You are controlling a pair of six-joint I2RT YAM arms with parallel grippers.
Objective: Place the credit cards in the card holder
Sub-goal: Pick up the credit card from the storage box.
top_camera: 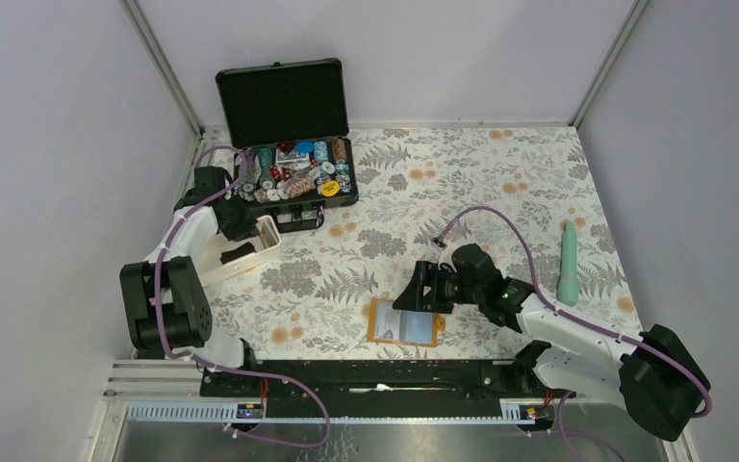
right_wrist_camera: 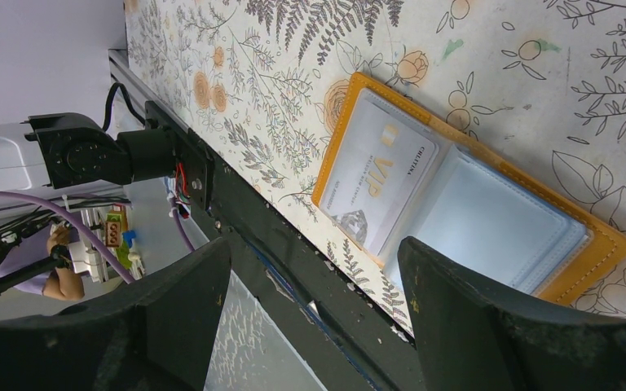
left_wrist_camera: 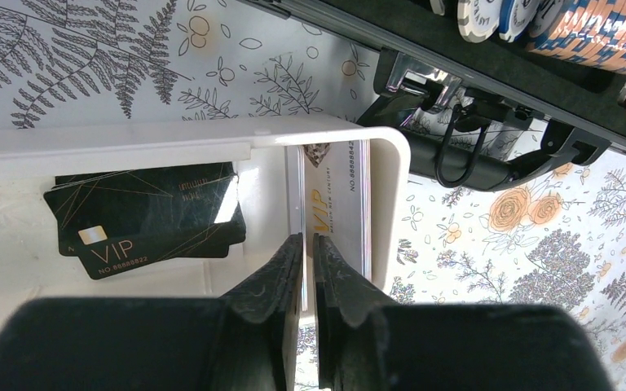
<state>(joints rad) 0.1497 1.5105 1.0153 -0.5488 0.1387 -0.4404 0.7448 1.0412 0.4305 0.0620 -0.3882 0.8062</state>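
Note:
The orange card holder lies open near the table's front edge. In the right wrist view the card holder has a pale VIP card in one clear sleeve. My right gripper is open and empty just above it, and it also shows from the top. My left gripper is slightly open over a pale VIP card that stands on edge against the end wall of the white tray. Black VIP cards lie flat in the tray.
An open black case with poker chips stands at the back left, right beside the white tray. A teal cylinder lies at the right. The black rail runs along the table's front edge.

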